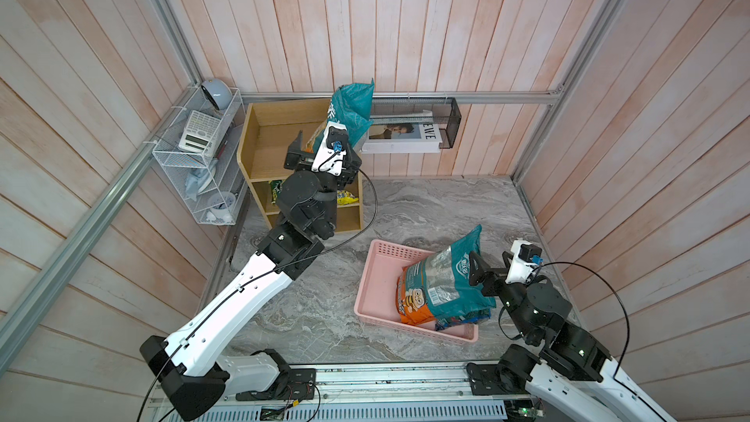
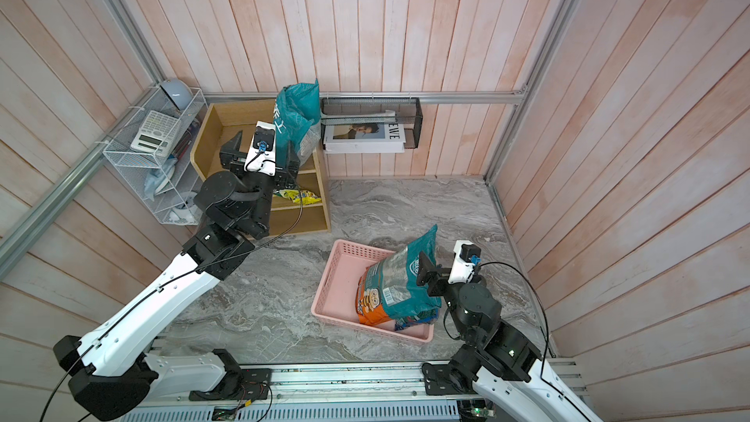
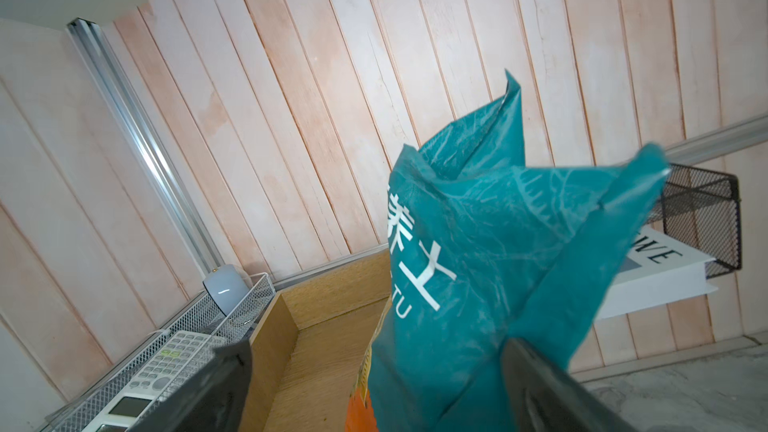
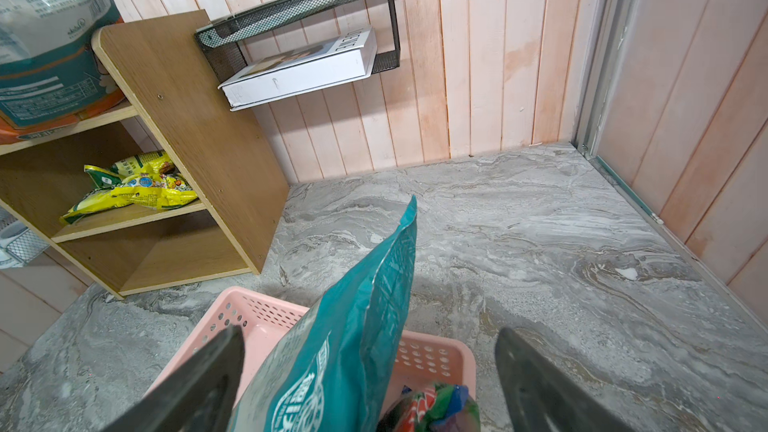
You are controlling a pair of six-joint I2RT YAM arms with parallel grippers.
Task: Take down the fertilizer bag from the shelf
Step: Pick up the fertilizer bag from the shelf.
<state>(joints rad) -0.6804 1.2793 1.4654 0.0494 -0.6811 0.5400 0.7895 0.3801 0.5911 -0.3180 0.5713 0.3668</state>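
Observation:
The fertilizer bag (image 1: 353, 111) (image 2: 298, 109) (image 3: 478, 263), teal with an orange base, stands upright on the right side of the shelf's (image 1: 259, 144) (image 2: 211, 135) (image 3: 332, 297) top tier. My left gripper (image 1: 324, 144) (image 2: 264, 148) (image 3: 374, 351) is open at that tier. The bag's lower part sits between its fingers, close against one of them. In the right wrist view the fertilizer bag (image 4: 41, 35) shows on the shelf (image 4: 187, 118). My right gripper (image 1: 493, 263) (image 2: 440, 265) (image 4: 370, 334) is open over the pink basket (image 1: 377, 278) (image 4: 436, 359), with a second teal bag's (image 1: 450, 278) (image 4: 353, 326) top between its fingers.
A white wire rack (image 1: 195, 156) with a calculator hangs left of the shelf. A black mesh basket (image 1: 414, 131) holding a white book hangs on the back wall to its right. Yellow snack packs (image 4: 137, 184) lie on the middle tier. The pink basket also holds other packets.

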